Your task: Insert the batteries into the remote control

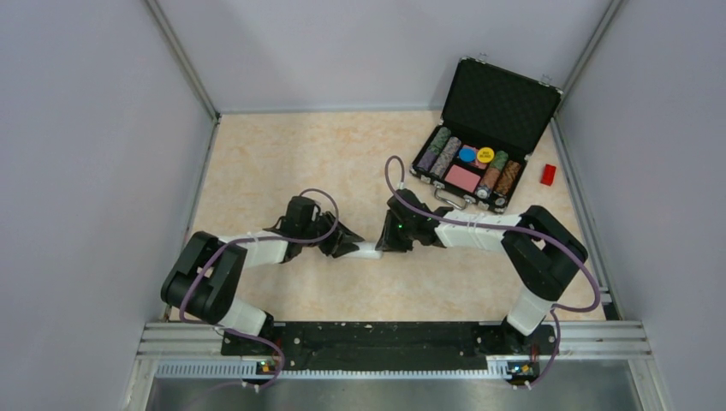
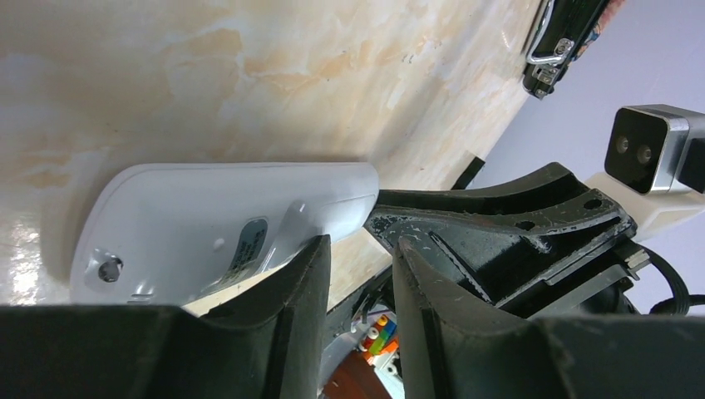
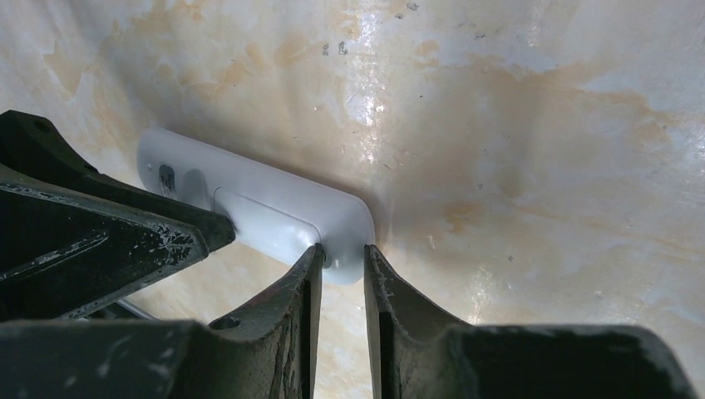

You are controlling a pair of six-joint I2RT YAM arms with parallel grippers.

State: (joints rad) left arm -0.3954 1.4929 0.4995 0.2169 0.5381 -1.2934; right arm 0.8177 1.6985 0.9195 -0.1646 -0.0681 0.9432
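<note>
Two robot arms meet over a marbled beige table [image 1: 282,163], working on a white remote control [image 1: 366,251] that sits just toward 6 o'clock from the table's centre in the overhead view. The left gripper [image 1: 356,248] closes in from the remote's 9 o'clock side and the right gripper [image 1: 382,246] from its 3 o'clock side.

The remote is turned with its back to both wrist cameras. That back shows a grey label [image 2: 247,243], a small round hole [image 2: 108,268] near one end and the outline of a rectangular panel [image 3: 262,226].

The right gripper's jaws are narrow, and its fingertips [image 3: 309,270] bracket the rounded end of the remote, touching it on both sides.

The left gripper's jaws stand moderately apart, with bare table showing through the gap. One of its fingers [image 2: 301,283] rests against the remote's back near the label, and nothing lies between the two.

At 2 o'clock on the table an open black case [image 1: 501,98] displays rows of poker chips [image 1: 443,152] and a pink card deck [image 1: 463,178]. A small red block [image 1: 548,175] lies just beside the case, at its 3 o'clock.
</note>
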